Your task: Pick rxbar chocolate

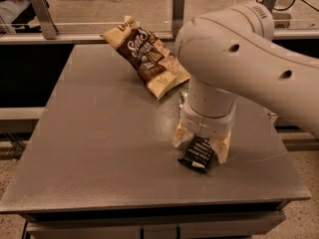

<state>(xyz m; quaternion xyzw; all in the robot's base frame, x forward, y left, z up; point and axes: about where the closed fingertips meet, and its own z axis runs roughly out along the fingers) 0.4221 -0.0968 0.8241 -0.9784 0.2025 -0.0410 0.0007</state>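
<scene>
I have the gripper [200,148] spread open astride the rxbar chocolate [196,156] (long axis 1-to-7 o'clock), jaws at its 10 and 4, holding nothing.

A grey flat-topped table [99,133] occupies the centre, with a glass barrier on metal posts [178,6] along its 12 o'clock edge. Speckled floor [310,218] is visible at 4 o'clock. The gripper [200,148] sits low over the table at 4 o'clock.

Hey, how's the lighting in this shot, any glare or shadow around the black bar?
Camera view: dim, warm light. The claw sits low over the rxbar chocolate, shading it; its white lettering shows only faintly. The table has a mild sheen, no harsh glare.
</scene>
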